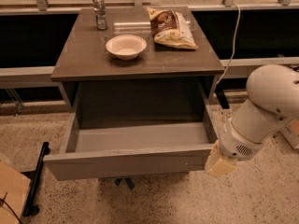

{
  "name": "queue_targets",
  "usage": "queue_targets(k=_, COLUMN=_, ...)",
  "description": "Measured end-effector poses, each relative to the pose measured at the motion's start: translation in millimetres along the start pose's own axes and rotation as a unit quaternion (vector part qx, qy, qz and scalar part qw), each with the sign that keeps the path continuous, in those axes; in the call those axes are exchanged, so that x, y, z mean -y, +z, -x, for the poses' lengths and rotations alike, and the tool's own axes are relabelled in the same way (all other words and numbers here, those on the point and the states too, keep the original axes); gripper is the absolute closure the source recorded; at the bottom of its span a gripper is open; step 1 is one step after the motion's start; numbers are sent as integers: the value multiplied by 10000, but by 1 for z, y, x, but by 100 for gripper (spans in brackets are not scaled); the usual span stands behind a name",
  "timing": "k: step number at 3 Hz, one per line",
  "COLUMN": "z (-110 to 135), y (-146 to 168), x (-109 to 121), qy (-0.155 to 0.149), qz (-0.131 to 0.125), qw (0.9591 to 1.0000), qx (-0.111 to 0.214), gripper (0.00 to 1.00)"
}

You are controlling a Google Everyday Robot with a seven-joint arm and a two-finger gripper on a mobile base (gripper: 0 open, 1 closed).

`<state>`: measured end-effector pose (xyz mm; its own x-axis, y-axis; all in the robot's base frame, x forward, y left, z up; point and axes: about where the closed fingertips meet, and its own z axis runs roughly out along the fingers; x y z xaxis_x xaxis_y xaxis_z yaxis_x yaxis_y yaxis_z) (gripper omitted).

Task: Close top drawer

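The top drawer (pixel 126 161) is a wide grey box drawer, pulled far out of the grey cabinet (pixel 84 59). Its plain flat front panel faces me and its smooth grey interior is empty. My gripper (pixel 218 163) is at the right end of the drawer's front panel, at the end of my white arm (pixel 266 111). Only its pale yellowish tip shows, close to or touching the panel's right corner.
On the cabinet top stand a white bowl (pixel 125 46), a chip bag (pixel 171 29) and a small metal cup (pixel 99 13). A cable (pixel 232 41) hangs at the right. A black stand leg (pixel 35 181) lies on the speckled floor at the left.
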<state>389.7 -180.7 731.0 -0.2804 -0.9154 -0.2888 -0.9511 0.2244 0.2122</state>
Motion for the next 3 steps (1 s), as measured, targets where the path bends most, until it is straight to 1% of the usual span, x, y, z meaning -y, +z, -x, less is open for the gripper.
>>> queue_targets(k=1, z=-21, y=57, x=18, qy=350, qz=272, qw=9989, qx=175, gripper=100)
queue_targets(k=2, z=-25, y=83, x=47, qy=409, qz=324, qw=9983, qx=249, gripper=100)
queue_targets(k=3, z=-25, y=93, x=64, qy=318, qz=355, qw=9985, qx=276, gripper=100)
